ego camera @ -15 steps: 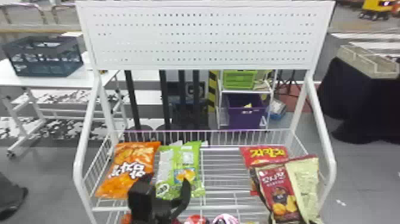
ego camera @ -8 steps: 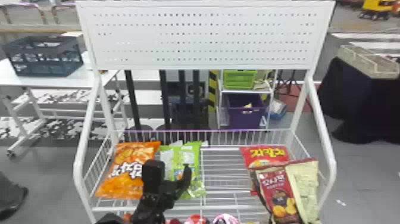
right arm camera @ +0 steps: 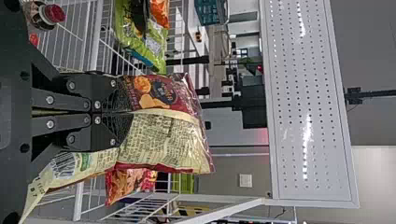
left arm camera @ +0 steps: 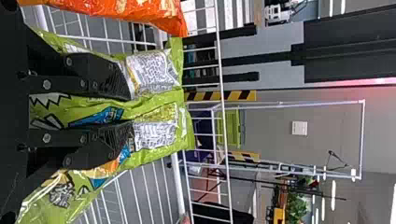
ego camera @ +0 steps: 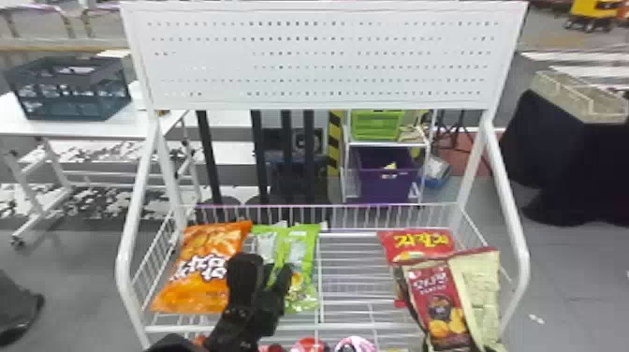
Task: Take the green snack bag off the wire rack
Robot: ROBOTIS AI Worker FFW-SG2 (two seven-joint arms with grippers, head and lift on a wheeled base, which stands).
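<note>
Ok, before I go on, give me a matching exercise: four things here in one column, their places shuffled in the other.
1. orange bag
2. green snack bag
3. maroon-and-cream bag
4. purple bin

A. held by the right gripper, jaws closed on it
B. beyond the rack, below a lime-green bin
C. at the left gripper, its jaws apart
D. at the rack's left end

Pairs: 1-D, 2-C, 3-A, 4-B

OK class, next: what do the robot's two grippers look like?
Both are matte black. The left fingers and right fingers are flat, with straight linkage bars behind, round silver-coloured screw heads along them, and a fine textured pattern near the tips.
</note>
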